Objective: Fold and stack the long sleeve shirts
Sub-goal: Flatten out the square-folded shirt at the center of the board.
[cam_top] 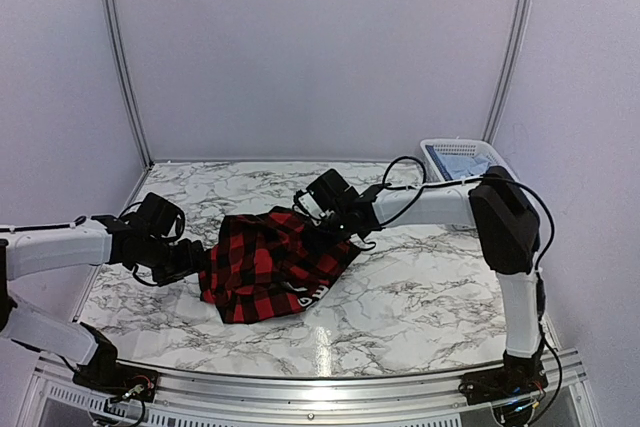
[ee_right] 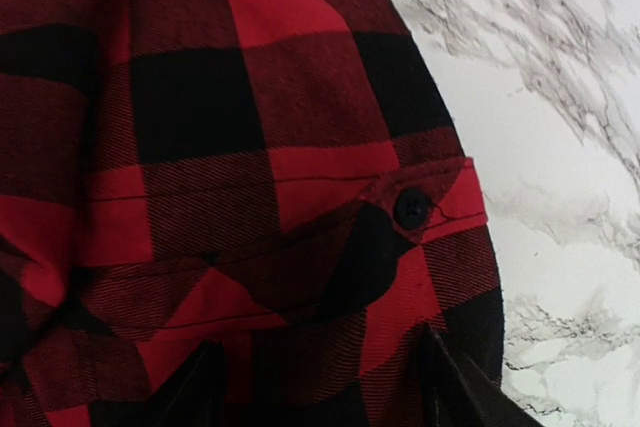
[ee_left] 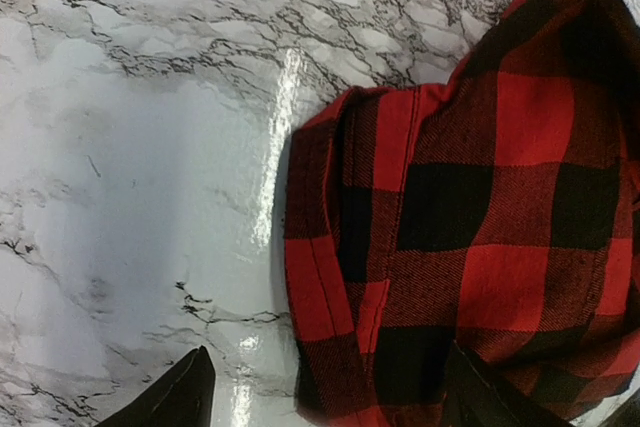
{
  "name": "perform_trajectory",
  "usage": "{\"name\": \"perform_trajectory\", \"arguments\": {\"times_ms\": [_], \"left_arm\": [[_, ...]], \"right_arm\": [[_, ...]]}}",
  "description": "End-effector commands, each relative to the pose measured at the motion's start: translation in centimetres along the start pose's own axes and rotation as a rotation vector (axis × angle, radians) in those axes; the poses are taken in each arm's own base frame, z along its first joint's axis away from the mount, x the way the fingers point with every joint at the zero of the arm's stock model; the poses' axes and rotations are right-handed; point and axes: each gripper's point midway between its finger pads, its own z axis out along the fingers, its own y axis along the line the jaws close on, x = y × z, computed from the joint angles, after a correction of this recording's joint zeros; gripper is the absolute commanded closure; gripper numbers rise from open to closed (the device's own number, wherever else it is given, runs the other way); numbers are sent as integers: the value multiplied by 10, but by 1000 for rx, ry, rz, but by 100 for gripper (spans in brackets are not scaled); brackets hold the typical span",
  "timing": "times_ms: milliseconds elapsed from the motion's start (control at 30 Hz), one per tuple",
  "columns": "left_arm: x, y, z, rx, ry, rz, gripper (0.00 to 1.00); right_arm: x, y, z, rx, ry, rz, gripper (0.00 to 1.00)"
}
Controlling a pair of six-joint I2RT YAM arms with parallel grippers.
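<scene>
A white marble-patterned table top with grey veins (cam_top: 420, 287) is seen inside plain white walls. A white plastic lattice basket (cam_top: 455, 142) is placed at the far right corner; a plain pale blue cloth shirt (cam_top: 458, 164) is held in it, folded flat as far as can be told. A silver metal rail (cam_top: 330, 379) is run along the near edge. A black cable (cam_top: 405, 162) is looped above the right arm, whose forearm is stretched across the table between the basket and the table's middle.

A crumpled red-and-black buffalo check cloth shirt (cam_top: 270, 262) is bunched left of centre on the table, well apart from the basket. Its far right corner is covered in the top view by the right gripper (cam_top: 318, 209); its left edge is met by the left gripper (cam_top: 190, 259).

In the left wrist view the left gripper's fingers (ee_left: 190, 392) are spread wide: one is over bare marble, the other over the check cloth, with a hemmed edge of the shirt between them. In the right wrist view the right gripper's fingers (ee_right: 445, 377) are likewise parted, low over the cloth, nothing pinched. A small black button (ee_right: 412, 209) is seen on a red band just ahead of them.

White marks (cam_top: 310, 293) are seen on a dark patch at the shirt's near right edge; too small to be read.
</scene>
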Motion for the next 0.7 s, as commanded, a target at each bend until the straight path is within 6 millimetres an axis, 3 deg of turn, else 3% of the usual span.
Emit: {"name": "perform_trajectory", "arguments": {"times_ms": [0,133,200,300,367,400,533,667], "left_arm": [[-2,-3,10,-84,-26,33,20],[-4,-3,26,-152,-36,54,30],[-4,-7,34,-166,-38,68,40],[-12,-7,39,-196,-66,68,70],[-28,-8,36,-212,-111,68,90],[-38,-7,35,-216,-128,60,100],[-109,3,23,-225,-225,-11,100],[-195,-5,23,-179,-295,-68,100]], "right_arm": [[-14,-7,1,21,-29,7,44],[-7,-13,0,48,-21,28,70],[-4,-19,-5,72,-24,36,82],[-5,-30,-22,122,-35,50,99],[-5,-37,-38,155,-42,65,100],[-2,-40,-46,166,-42,68,100],[5,-44,-85,156,-67,93,100],[22,-25,-124,78,-67,74,100]]}}
